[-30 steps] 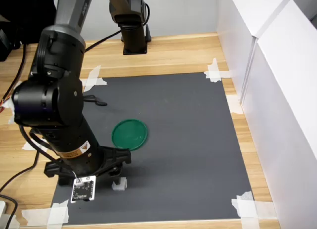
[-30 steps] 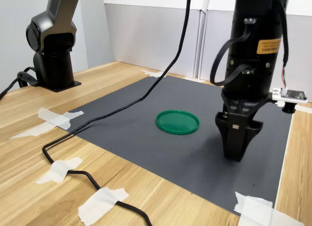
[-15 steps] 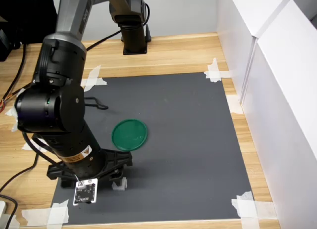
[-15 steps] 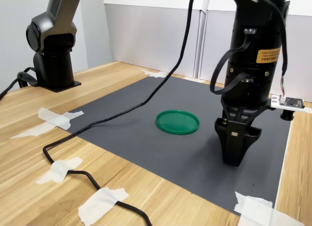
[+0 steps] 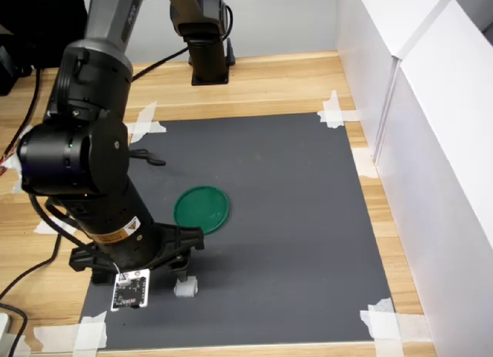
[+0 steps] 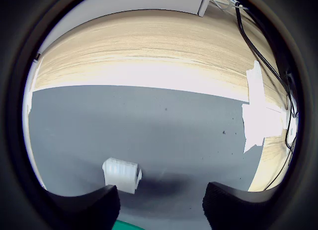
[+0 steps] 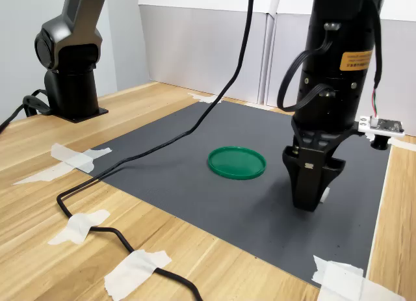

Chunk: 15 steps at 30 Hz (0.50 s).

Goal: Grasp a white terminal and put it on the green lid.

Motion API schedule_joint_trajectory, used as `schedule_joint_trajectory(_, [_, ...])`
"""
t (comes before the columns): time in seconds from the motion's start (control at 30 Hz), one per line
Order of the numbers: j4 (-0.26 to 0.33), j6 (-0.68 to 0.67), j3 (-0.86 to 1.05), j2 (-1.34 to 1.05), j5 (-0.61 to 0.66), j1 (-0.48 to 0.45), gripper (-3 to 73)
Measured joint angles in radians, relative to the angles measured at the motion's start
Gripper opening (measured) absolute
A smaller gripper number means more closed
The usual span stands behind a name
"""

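The white terminal (image 6: 121, 174) lies off-centre beside one finger of the spread hand (image 6: 161, 207); if closed so, it could be nudged aside, not pinched.

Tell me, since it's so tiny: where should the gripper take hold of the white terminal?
Probably across the terminal's two long flat sides, coming straight down from above. It lies flat and alone on the dark mat, so nothing blocks either side. The gripper is open but sits off to one side of it and would need centering first.
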Motion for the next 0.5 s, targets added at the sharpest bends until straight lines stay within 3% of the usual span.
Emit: schedule_joint_trajectory(0.5, [0.011, 0.033, 0.0, -0.015, -0.002, 0.069, 70.5])
